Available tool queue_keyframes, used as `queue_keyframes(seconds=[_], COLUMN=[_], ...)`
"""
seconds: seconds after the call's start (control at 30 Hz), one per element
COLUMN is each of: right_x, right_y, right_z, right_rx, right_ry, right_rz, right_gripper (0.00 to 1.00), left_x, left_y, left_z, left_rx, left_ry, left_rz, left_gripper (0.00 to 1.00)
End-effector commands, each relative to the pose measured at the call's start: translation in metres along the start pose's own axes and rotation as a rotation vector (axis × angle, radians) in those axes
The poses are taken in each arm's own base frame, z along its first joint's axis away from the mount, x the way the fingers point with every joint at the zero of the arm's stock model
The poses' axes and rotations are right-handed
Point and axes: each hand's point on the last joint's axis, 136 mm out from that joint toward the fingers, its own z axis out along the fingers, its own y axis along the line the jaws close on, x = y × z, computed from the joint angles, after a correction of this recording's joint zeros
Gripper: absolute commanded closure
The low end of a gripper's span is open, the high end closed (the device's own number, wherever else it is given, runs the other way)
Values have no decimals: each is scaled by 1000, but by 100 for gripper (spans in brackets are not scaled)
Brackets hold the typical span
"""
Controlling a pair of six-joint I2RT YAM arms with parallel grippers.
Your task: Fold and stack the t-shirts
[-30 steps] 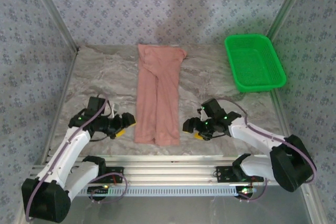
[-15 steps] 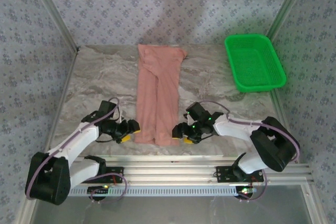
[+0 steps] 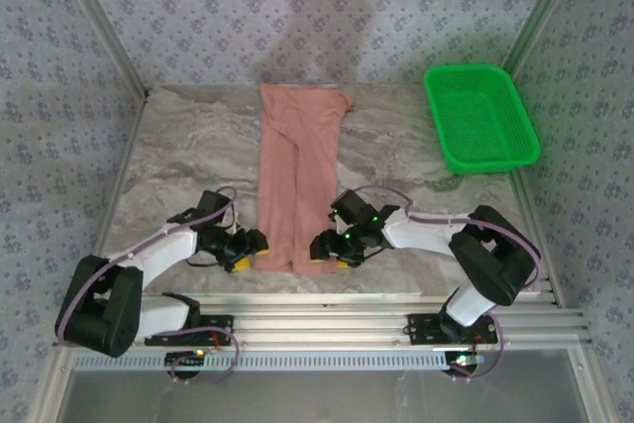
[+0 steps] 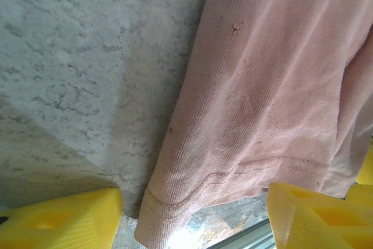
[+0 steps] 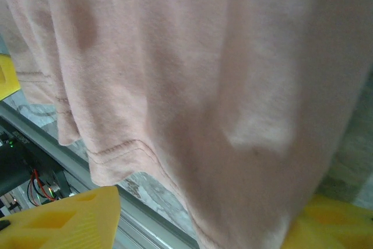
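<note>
Left gripper (image 3: 248, 252) and right gripper (image 3: 329, 250), jaws spread, straddle t-shirt (image 3: 297, 170) hem corners, lower centre of frame.

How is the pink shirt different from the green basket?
The t-shirt is salmon pink; the basket is bright green. The t-shirt is soft cloth lying flat in a long strip; the basket is stiff mesh with raised walls. The t-shirt's near end lies between the left gripper and the right gripper; the basket sits at the far right, away from both. Both rest on the marble table.
</note>
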Motion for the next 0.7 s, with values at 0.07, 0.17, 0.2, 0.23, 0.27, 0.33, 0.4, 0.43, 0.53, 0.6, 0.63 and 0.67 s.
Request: queue_keyframes(seconds=[0.07,0.17,0.2,0.23,0.27,0.33,0.4,0.43,0.53,0.6,0.63,0.67], right_x=[0,0,0,0,2,4,7,7,9,12,13,14], right_y=[4,4,2,1,0,-4,-7,-8,-9,-11,-11,-11], right_z=[9,11,12,11,11,10,8,7,1,-3,-5,-7], right_rx=[34,40,46,50,56,69,80,83,93,108,110,111], right_ry=[38,43,46,46,48,55,59,59,59,67,68,70], right_rz=[-16,-12,-8,-4,-4,1,8,8,7,7,8,7], right_gripper=[39,45,46,49,52,60,67,70,79,85,88,90], left_x=[-7,-4,-1,0,2,3,3,2,2,2,2,2], left_y=[-32,-35,-34,-31,-29,-26,-25,-27,-34,-38,-40,-42], left_z=[16,25,27,28,28,27,25,24,23,23,23,23], left_rx=[59,38,29,14,6,-5,-14,-14,-11,-7,-8,-7], left_ry=[-2,26,35,41,42,35,31,29,32,31,26,26], left_rz=[109,123,126,127,125,120,116,118,129,132,132,132], left_gripper=[36,47,50,54,59,66,72,75,80,86,89,91])
